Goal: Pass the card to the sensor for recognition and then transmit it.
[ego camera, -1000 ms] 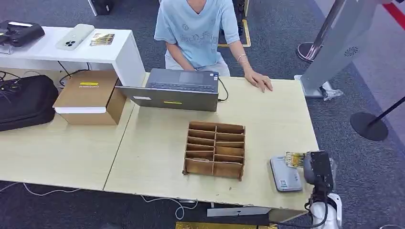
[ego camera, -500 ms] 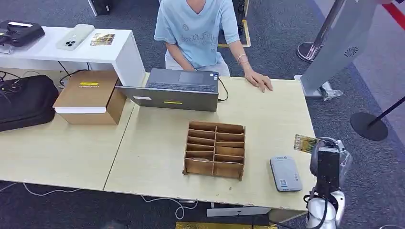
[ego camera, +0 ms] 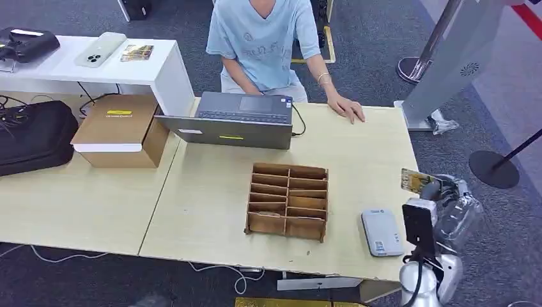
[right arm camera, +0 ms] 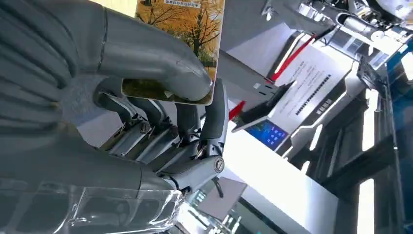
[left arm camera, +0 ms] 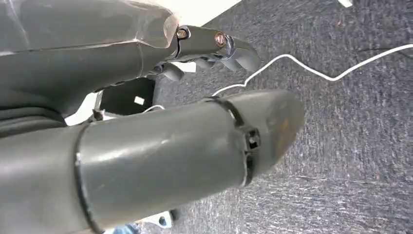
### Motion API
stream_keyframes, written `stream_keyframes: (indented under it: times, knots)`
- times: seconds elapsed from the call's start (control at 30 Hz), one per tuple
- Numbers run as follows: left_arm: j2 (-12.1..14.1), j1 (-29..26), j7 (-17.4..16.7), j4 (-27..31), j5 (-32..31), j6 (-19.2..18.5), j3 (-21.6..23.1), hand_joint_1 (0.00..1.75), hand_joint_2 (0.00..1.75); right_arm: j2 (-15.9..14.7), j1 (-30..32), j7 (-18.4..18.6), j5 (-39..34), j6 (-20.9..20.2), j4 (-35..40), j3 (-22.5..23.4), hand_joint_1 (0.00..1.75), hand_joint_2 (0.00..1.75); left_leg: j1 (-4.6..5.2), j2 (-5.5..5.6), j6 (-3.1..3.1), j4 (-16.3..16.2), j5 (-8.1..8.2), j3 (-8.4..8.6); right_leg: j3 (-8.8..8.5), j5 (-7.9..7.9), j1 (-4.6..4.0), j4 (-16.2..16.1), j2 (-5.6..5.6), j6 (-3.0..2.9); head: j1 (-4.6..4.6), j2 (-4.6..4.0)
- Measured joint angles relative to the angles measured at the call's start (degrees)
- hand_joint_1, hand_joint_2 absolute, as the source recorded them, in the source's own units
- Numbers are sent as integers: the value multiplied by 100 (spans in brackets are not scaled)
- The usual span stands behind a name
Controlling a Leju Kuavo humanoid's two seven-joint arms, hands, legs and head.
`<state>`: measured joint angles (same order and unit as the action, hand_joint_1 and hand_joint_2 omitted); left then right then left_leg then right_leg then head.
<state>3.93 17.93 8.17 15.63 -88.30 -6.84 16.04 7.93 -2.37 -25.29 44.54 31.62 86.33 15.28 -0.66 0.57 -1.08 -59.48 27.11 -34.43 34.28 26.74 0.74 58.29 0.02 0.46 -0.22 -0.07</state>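
The right robot hand [ego camera: 441, 192] pinches the card [ego camera: 414, 181] above the bench [ego camera: 358, 160] edge, beyond the sensor [ego camera: 381, 232]; the left robot hand [left arm camera: 209, 46] is open and empty.

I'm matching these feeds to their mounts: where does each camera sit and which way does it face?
Head view: high on the body, looking down at the table; right hand lifts the card beyond the sensor.
Left wrist view: behind the left hand, facing carpet.
Right wrist view: behind the right hand, facing the room.
Shared: head and right wrist views show the card.
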Motion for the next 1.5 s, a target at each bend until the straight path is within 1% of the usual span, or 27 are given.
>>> stream_keyframes:
  times: [0.07,0.17,0.33,0.37,0.4,0.43,0.5,0.57,0.63,0.7,0.77,0.87,0.93,1.07,1.17,1.23,1.3,1.5]
  knots:
    - [4,26,27,-33,0,0,82,0,0,0,20,6,266,200,28,-140,175,175,0,0,0,0,0,1,0,0,0,0,1,0,0,0]
    - [15,45,103,-44,0,0,143,0,0,0,23,26,1119,650,75,-316,175,175,0,-1,0,0,0,1,1,0,0,0,2,0,0,0]
    - [15,136,230,-48,0,-48,351,0,0,138,-49,-109,2793,709,271,-554,175,175,-1,0,-2,1,-1,0,0,0,0,4,1,-1,0,0]
    - [13,157,252,-48,0,-72,388,0,0,159,-89,-88,3085,709,295,-606,175,175,-1,-1,-2,1,-2,0,0,0,0,5,1,-1,0,0]
    - [13,177,278,-48,0,-92,425,0,0,166,-147,1,3333,709,297,-674,175,175,-1,-2,-1,2,-2,0,0,-1,0,6,2,-1,0,0]
    - [13,195,308,-48,0,-102,457,0,0,164,-219,189,3634,709,287,-789,175,175,-1,-3,-1,2,-3,-1,0,-1,0,7,3,-1,0,0]
    - [11,238,333,-50,0,-147,525,0,0,131,-453,757,4141,709,175,-1118,175,175,-1,-6,-5,2,-7,3,1,-4,0,7,7,-5,0,0]
    - [-4,275,343,-50,0,-153,569,0,0,51,-728,1242,4398,709,-27,-1485,175,175,0,-8,-6,2,-8,3,0,-6,0,7,6,-5,0,0]
    - [-11,302,357,-53,0,-153,628,0,0,-79,-1066,1594,4508,709,-311,-1855,175,175,0,-11,-7,0,-11,4,1,-12,0,7,8,-8,-2,0]
    - [-22,324,403,-53,0,-153,670,0,0,-179,-1340,1836,4551,625,-518,-2191,175,175,0,-9,-7,0,-13,2,0,-13,0,7,6,-8,2,0]
    - [-39,340,442,-53,0,-153,709,0,0,-273,-1652,2075,4558,394,-722,-2526,175,175,0,-11,-8,0,-14,3,2,-13,0,7,7,-9,-2,0]
    - [-63,397,532,-53,0,-214,844,0,0,-407,-2183,2225,4556,47,-1048,-2992,175,175,0,-10,-9,0,-15,3,3,-14,0,8,8,-9,2,0]
    - [-76,457,569,-53,0,-247,912,0,0,-455,-2564,2249,4540,-108,-1293,-3265,175,175,-1,-10,-10,0,-16,4,2,-14,0,8,8,-9,2,0]
    - [-103,521,630,-53,0,-302,993,0,0,-474,-3195,2220,4348,-354,-1777,-3662,175,175,-1,-8,-10,0,-19,3,3,-14,0,12,8,-10,0,0]
    - [-109,561,656,-53,0,-310,1043,0,0,-470,-3654,1956,4035,-807,-2210,-3937,175,175,-2,-7,-10,0,-19,2,3,-14,-1,12,6,-10,0,0]
    - [-109,577,698,-55,0,-334,1076,0,0,-424,-3936,1886,3909,-1094,-2563,-4085,175,175,-2,-7,-10,0,-19,2,3,-14,-1,13,6,-10,0,0]
    - [-112,600,735,-55,0,-350,1083,0,0,-363,-4212,1867,3841,-1281,-2897,-4191,175,175,-2,-6,-10,0,-19,2,3,-14,-1,13,5,-10,2,0]
    - [-116,680,831,-55,0,-413,1144,0,0,-30,-5017,1906,3732,-1641,-3891,-4381,175,175,-1,-6,-11,0,-20,2,3,-14,-1,14,5,-10,0,0]
